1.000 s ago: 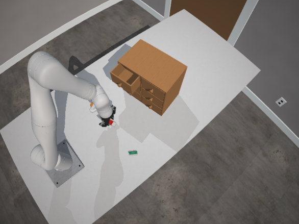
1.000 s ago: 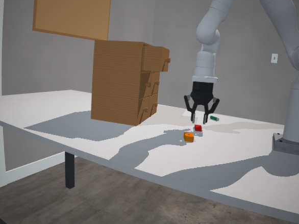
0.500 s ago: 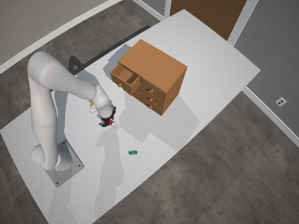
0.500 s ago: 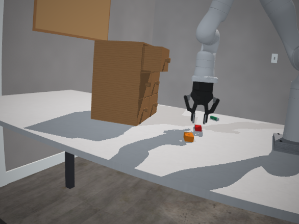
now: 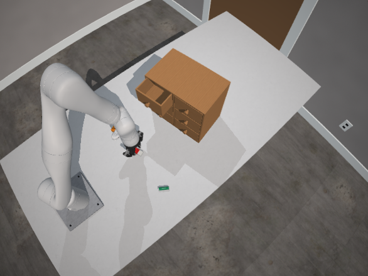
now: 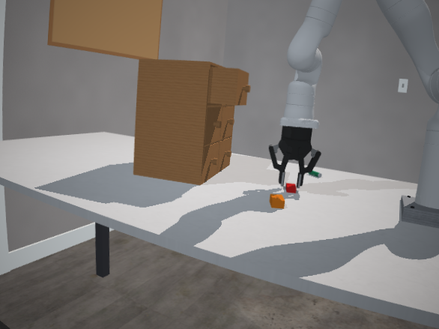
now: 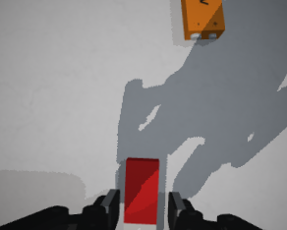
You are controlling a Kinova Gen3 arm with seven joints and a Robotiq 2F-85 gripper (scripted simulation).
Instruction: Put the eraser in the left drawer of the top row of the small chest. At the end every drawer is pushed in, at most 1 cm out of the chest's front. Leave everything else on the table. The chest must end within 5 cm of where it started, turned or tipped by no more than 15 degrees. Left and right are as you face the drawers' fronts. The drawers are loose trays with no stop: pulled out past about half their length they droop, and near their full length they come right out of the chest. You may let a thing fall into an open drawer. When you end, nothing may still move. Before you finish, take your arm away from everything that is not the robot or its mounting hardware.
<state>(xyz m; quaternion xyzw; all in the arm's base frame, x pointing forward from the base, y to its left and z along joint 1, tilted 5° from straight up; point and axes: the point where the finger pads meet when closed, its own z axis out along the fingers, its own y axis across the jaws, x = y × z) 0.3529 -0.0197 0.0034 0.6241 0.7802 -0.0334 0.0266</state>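
Note:
The eraser, with a red sleeve [image 5: 137, 151] [image 6: 291, 188] [image 7: 142, 192] and a white end, lies on the table. My gripper [image 5: 134, 148] [image 6: 291, 183] [image 7: 143, 203] is partly open and points down over it. In the wrist view the eraser lies between the two fingertips, with a gap on each side. Whether the tips are beside it or just above it is hard to tell. The small chest [image 5: 188, 75] [image 6: 172, 119] stands upright. Its top-row left drawer [image 5: 152, 102] [image 6: 225, 87] is pulled partway out, looks level, and shows no object in its visible part. The other visible drawers look pushed in.
An orange battery [image 5: 113, 129] [image 6: 276, 202] [image 7: 202, 17] lies near the eraser, on the exterior view side of my gripper. A green object [image 5: 163, 188] [image 6: 315, 174] lies farther off toward the opposite table edge. The open drawer juts out over the table.

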